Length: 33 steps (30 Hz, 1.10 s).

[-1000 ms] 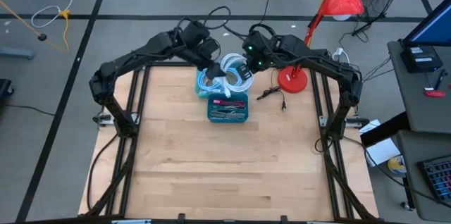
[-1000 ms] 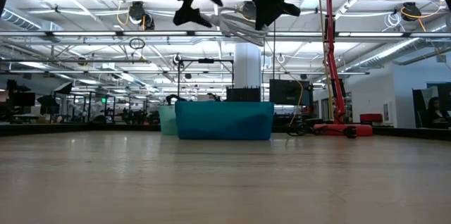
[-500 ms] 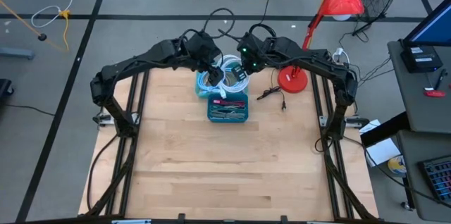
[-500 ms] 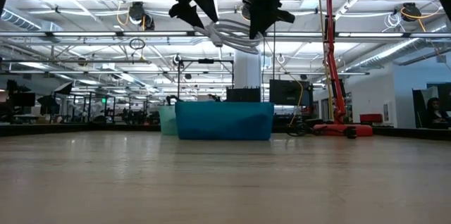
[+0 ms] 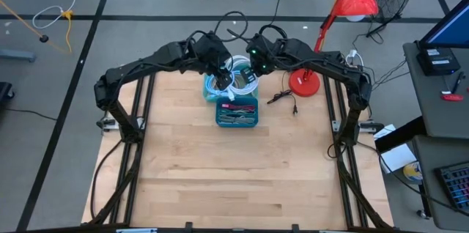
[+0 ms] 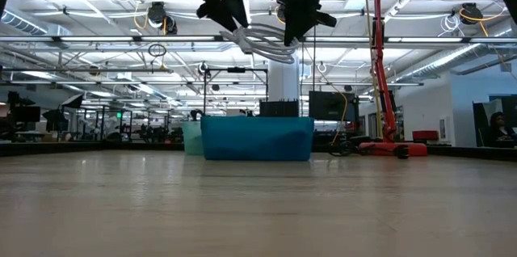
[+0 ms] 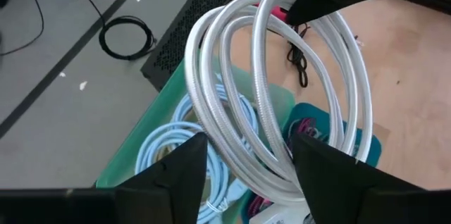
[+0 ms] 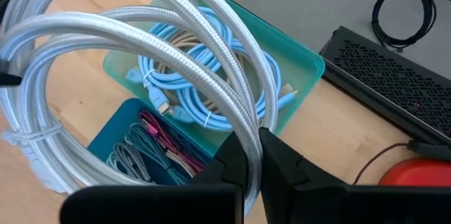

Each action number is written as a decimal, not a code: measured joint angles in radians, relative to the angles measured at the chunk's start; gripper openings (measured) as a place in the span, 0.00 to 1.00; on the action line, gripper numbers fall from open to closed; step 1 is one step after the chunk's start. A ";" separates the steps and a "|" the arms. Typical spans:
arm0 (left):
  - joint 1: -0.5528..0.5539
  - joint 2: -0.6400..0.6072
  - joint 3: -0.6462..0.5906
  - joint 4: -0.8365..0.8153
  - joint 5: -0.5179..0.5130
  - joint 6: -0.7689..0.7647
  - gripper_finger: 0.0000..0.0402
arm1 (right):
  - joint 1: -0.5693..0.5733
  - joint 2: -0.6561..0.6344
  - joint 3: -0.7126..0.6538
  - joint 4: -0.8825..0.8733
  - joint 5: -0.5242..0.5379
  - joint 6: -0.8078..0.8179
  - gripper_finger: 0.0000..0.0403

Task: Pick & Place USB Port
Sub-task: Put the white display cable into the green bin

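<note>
A white braided cable coil [image 5: 236, 70] [image 6: 266, 40] hangs in the air over a light green bin [image 5: 210, 95] and a blue bin [image 5: 218, 116]. My right gripper [image 5: 251, 70] [image 8: 254, 157] is shut on the coil's right side. My left gripper [image 5: 222, 72] [image 7: 246, 175] is open at the coil's left side. Its two fingers stand on either side of the coil's strands [image 7: 239, 139]; I cannot tell whether they touch. Light blue cables [image 8: 183, 83] lie in the green bin, and grey and pink cables [image 8: 151, 146] lie in the blue one. My right gripper pinches several strands of the white coil [image 8: 243, 129] between its two fingers, slanting down from the table's right side. The fingers lie across the strands. The coil is lifted clear above both bins, and its loops reach out toward my left gripper.
A red desk lamp stands with its base [image 5: 303, 83] near the table's far right corner. A thin black cable [image 5: 282, 100] lies beside it. The bins sit at the far middle of the wooden table [image 5: 234, 174], whose near half shows bare wood.
My left gripper has turned at the coil and now straddles its strands. My right gripper has shifted a little toward the table's left and carried the coil along. The coil's free side has swung toward my left gripper.
</note>
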State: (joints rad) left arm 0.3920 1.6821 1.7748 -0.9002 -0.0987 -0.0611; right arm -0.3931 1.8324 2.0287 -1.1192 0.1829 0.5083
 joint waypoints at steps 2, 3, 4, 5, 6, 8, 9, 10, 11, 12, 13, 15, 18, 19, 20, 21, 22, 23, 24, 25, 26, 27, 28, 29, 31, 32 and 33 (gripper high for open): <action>-0.001 0.000 0.000 0.006 -0.003 0.004 0.50 | 0.000 0.000 0.000 0.000 0.001 -0.001 0.02; -0.001 0.000 0.000 0.007 -0.002 0.005 0.49 | 0.000 0.000 0.000 0.000 0.001 -0.002 0.02; -0.001 0.000 0.000 0.007 0.000 0.005 0.49 | 0.000 0.000 0.000 0.000 0.001 -0.002 0.02; -0.001 0.000 0.000 0.006 0.004 0.006 0.48 | 0.000 0.000 0.000 0.000 0.001 -0.005 0.02; -0.001 0.000 0.000 0.007 0.008 0.009 0.48 | 0.000 0.000 0.000 0.000 0.001 -0.010 0.02; 0.000 0.000 0.000 0.007 0.026 0.018 0.48 | 0.000 0.000 0.000 0.009 -0.001 -0.033 0.02; 0.000 0.000 0.000 0.006 0.040 0.024 0.48 | 0.001 0.000 0.000 0.013 -0.005 -0.049 0.02; 0.000 0.000 0.000 0.006 0.062 0.029 0.48 | 0.001 0.000 0.000 0.021 -0.015 -0.069 0.02; 0.000 0.000 0.000 0.005 0.076 0.034 0.48 | 0.001 0.000 0.000 0.030 -0.026 -0.085 0.02; 0.000 0.000 0.000 0.005 0.086 0.034 0.48 | 0.003 0.000 0.000 0.036 -0.027 -0.100 0.02; 0.000 0.000 0.000 0.005 0.091 0.034 0.48 | 0.006 0.000 0.000 0.037 -0.026 -0.105 0.02; 0.000 0.000 0.000 0.004 0.095 0.038 0.47 | 0.008 0.000 0.000 0.039 -0.026 -0.105 0.02; 0.000 0.000 0.000 0.004 0.095 0.046 0.47 | 0.008 0.000 -0.001 0.046 -0.026 -0.112 0.02; 0.000 0.000 0.000 0.004 0.095 0.050 0.47 | 0.008 0.000 -0.001 0.047 -0.026 -0.114 0.02; 0.000 0.000 0.000 0.004 0.095 0.052 0.47 | 0.008 0.000 -0.001 0.049 -0.026 -0.117 0.02; 0.000 0.000 0.000 0.004 0.095 0.052 0.47 | 0.008 0.000 -0.001 0.051 -0.026 -0.117 0.02; 0.000 0.000 0.000 0.004 0.096 0.052 0.46 | 0.008 0.000 -0.001 0.051 -0.026 -0.117 0.02; 0.000 0.000 0.000 0.004 0.096 0.051 0.44 | 0.008 0.000 -0.001 0.051 -0.026 -0.117 0.02; 0.000 0.000 0.000 0.004 0.096 0.051 0.42 | 0.008 0.000 -0.001 0.052 -0.026 -0.117 0.02; 0.000 0.000 0.000 0.004 0.096 0.051 0.39 | 0.008 0.000 -0.001 0.053 -0.027 -0.117 0.02; 0.000 0.000 0.000 0.004 0.096 0.051 0.35 | 0.008 0.000 -0.001 0.053 -0.027 -0.117 0.02; 0.000 0.000 0.000 0.004 0.096 0.051 0.31 | 0.008 0.000 -0.001 0.053 -0.027 -0.119 0.02; 0.000 0.000 0.000 0.004 0.097 0.051 0.25 | 0.009 0.000 -0.001 0.053 -0.027 -0.121 0.02; 0.000 0.000 0.000 0.004 0.097 0.051 0.19 | 0.009 0.000 -0.001 0.053 -0.027 -0.124 0.02; 0.003 0.000 0.000 0.000 0.098 0.049 0.09 | 0.014 -0.001 -0.001 0.052 -0.026 -0.129 0.02; 0.005 0.000 0.000 -0.002 0.107 0.049 0.08 | 0.015 -0.001 -0.001 0.053 -0.023 -0.131 0.02; 0.006 0.000 0.000 -0.003 0.111 0.049 0.08 | 0.016 -0.001 -0.001 0.053 -0.021 -0.133 0.03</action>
State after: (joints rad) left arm 0.3985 1.6821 1.7748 -0.9028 0.0120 -0.0121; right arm -0.3775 1.8317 2.0277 -1.0658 0.1616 0.3758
